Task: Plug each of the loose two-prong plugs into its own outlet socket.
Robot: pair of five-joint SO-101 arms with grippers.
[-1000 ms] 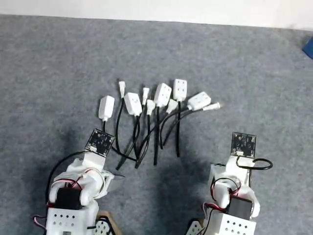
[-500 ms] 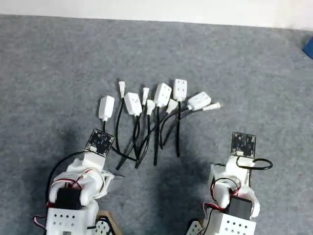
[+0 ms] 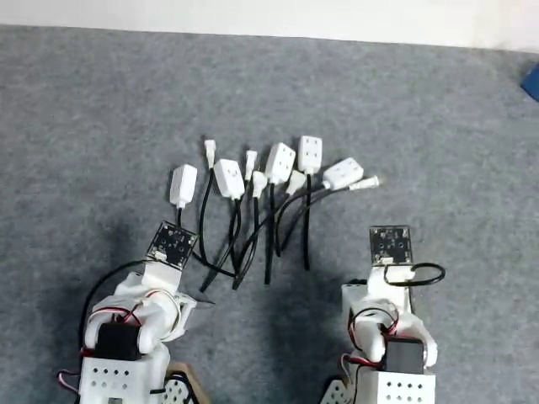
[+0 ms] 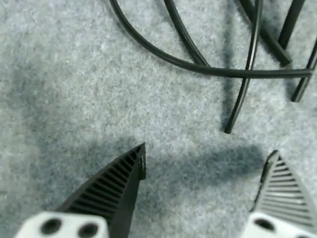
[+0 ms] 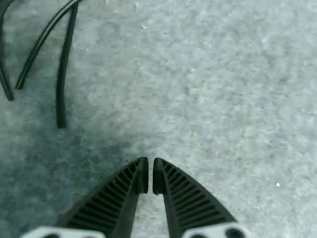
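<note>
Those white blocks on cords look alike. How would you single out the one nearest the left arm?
On the grey carpet, white blocks on black cords fan out ahead of the arms. The rectangular white socket block ends the fan on the left arm's side, set apart from the rest.

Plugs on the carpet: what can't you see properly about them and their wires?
1. High view: the small plugs are too small to count their prongs.
2. High view: the white outlet sockets are too small to make out the shape of their holes.
3. High view: the black cords cross over each other, which hides which cord goes to which plug.
4. Left wrist view: the black cords run off the picture's edge, so their plugs cannot be told.
</note>
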